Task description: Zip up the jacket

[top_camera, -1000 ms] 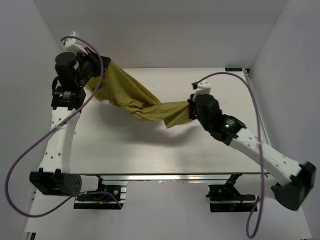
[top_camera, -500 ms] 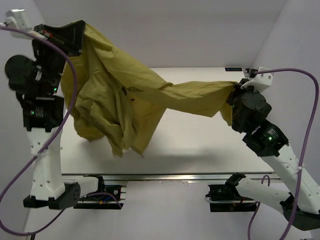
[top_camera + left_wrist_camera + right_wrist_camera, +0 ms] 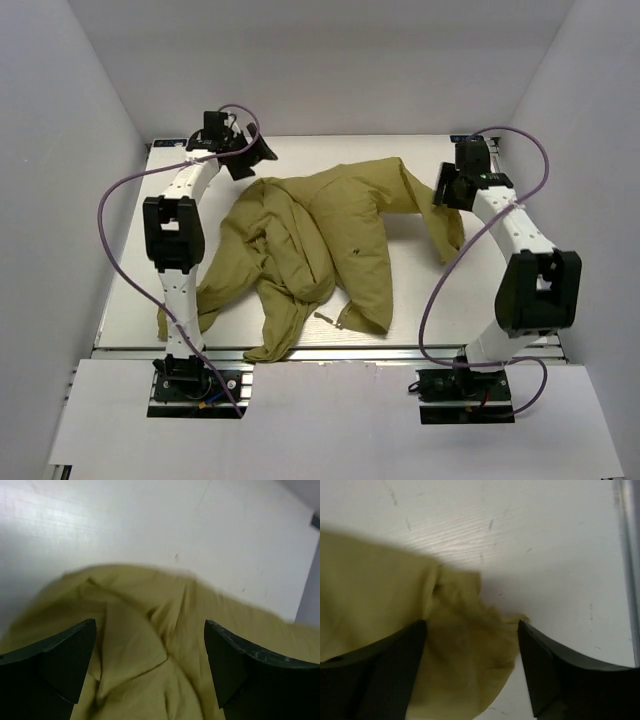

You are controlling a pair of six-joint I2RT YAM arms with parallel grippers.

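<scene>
The olive-yellow jacket lies crumpled on the white table, spread from the far middle down to the near edge. One sleeve trails to the right and another part reaches the front left corner. My left gripper hovers over the jacket's far left edge, jaws wide apart. In the left wrist view the fabric lies loose below the left gripper. My right gripper is open over the right sleeve end, which lies slack under the right gripper.
Grey walls close in the table on the left, back and right. A metal rail runs along the near edge, where the jacket's hem reaches it. Purple cables loop beside both arms.
Half a second ago both grippers held the jacket stretched in the air between them. Now both have opened and the jacket lies dropped on the table, with the arms reaching to the far side.
</scene>
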